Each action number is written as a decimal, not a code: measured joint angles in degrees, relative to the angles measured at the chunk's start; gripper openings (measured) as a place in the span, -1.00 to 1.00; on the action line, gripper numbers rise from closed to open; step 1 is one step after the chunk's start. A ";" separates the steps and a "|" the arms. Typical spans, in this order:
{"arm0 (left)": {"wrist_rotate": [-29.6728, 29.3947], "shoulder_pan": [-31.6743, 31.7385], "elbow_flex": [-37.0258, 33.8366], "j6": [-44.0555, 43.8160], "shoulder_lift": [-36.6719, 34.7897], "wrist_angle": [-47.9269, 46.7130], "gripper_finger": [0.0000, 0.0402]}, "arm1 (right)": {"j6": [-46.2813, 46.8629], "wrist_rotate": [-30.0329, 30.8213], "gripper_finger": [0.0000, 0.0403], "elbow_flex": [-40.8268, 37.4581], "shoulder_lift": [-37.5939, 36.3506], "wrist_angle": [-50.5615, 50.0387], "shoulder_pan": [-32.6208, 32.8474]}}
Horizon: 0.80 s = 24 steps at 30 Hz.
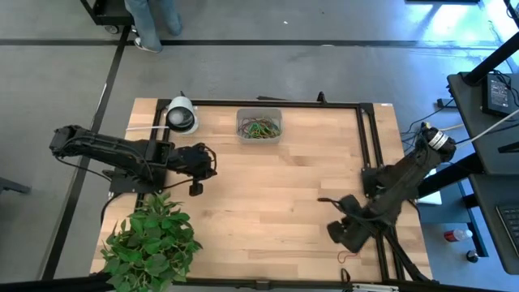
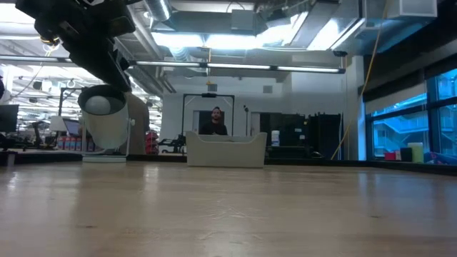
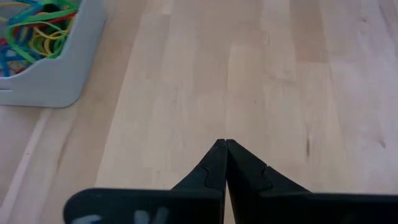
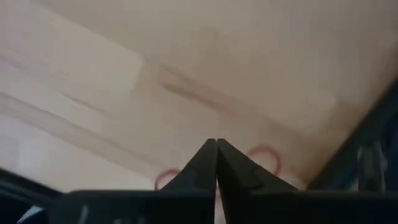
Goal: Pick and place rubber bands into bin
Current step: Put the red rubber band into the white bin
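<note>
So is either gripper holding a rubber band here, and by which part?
Left gripper is shut on nothing. Right gripper is shut right over a red rubber band on the table; the loop is not pinched.

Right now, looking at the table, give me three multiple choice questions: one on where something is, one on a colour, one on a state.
1. Where does the bin stand?
A. at the table's far edge
B. beside the plant
C. under the right hand

2. What colour is the rubber band by the right hand?
A. blue
B. red
C. white

3. How are the left hand's fingers?
A. wide apart
B. shut, holding nothing
C. shut on the tape roll

Answers:
1 A, the high view shows it at the far edge.
2 B, a red loop lies on the wood.
3 B, the left wrist view shows the tips meeting over bare wood.
</note>
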 joint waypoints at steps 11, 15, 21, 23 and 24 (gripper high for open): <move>-5.06 0.04 0.00 -0.07 0.00 -0.15 -0.99 | 11.24 -3.31 -0.52 0.00 5.64 1.48 7.74; -5.12 0.04 0.00 -0.42 0.00 -0.15 -0.99 | 9.35 -7.35 -0.35 0.00 9.06 2.67 10.00; -5.42 0.04 0.00 -0.03 0.00 -0.15 -0.99 | 6.52 -9.44 -0.15 0.00 11.91 6.15 13.37; -6.05 0.04 0.00 -0.03 0.00 -0.15 -0.99 | 6.19 -10.63 -0.09 0.00 12.36 6.30 14.04; -6.31 0.04 0.00 -0.03 0.00 -0.15 -0.99 | 5.81 -10.71 -0.07 0.00 12.65 6.18 14.43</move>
